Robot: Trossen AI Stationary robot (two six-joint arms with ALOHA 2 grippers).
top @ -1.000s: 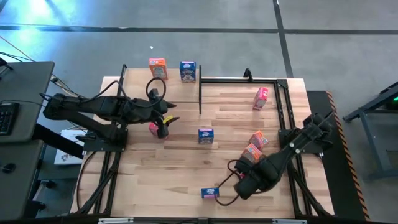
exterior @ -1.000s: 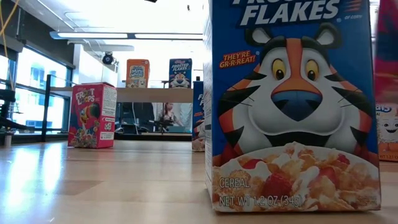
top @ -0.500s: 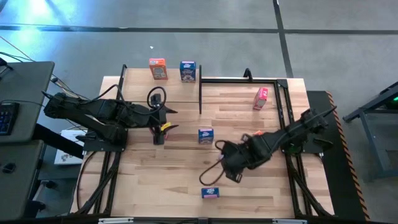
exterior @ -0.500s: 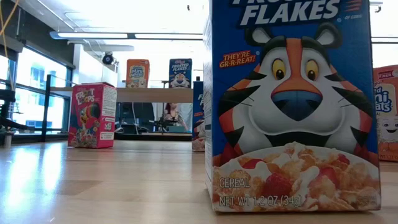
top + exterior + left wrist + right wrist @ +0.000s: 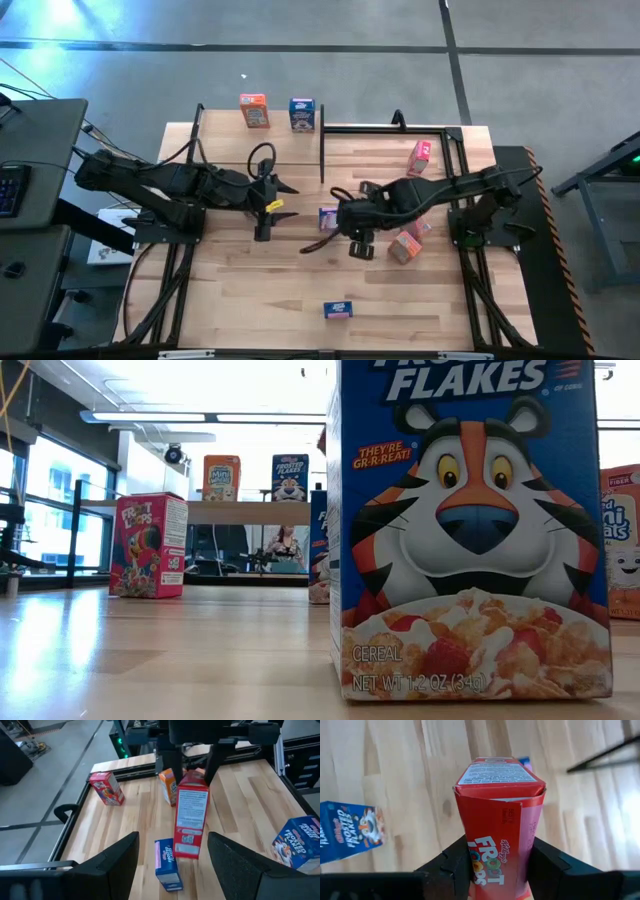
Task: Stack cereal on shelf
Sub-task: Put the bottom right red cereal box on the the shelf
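My right gripper (image 5: pixel 497 870) is over the table's middle (image 5: pixel 357 240), shut on a pink-red cereal box (image 5: pixel 191 820). My left gripper (image 5: pixel 172 870) is open and holds nothing; it stands left of that box (image 5: pixel 265 218) and points at it. A blue box (image 5: pixel 167 862) lies on the table below the held box. The shelf (image 5: pixel 250 512) carries an orange box (image 5: pixel 253 110) and a blue box (image 5: pixel 301 114), both standing upright. Another blue box (image 5: pixel 470 530) stands upright on its base near the table's near edge and fills the low view. My right gripper pinches the pink-red box between its two fingers at the upper end (image 5: pixel 192 780), one finger (image 5: pixel 455 865) on each opposite side. The fingers come from above, pointing down. The box hangs upright below them, lifted clear of the table.
A pink-red box (image 5: pixel 420 155) stands near the far right corner. An orange box (image 5: pixel 405 245) sits right of my right gripper, and a blue box (image 5: pixel 338 310) lies by the near edge. Black frame rails (image 5: pixel 455 170) run along the table's right side.
My right arm has swung from the near right part of the table toward its middle and far side, carrying the pink-red box. This uncovered the orange box at the low view's right. My left gripper has edged toward the table's near edge.
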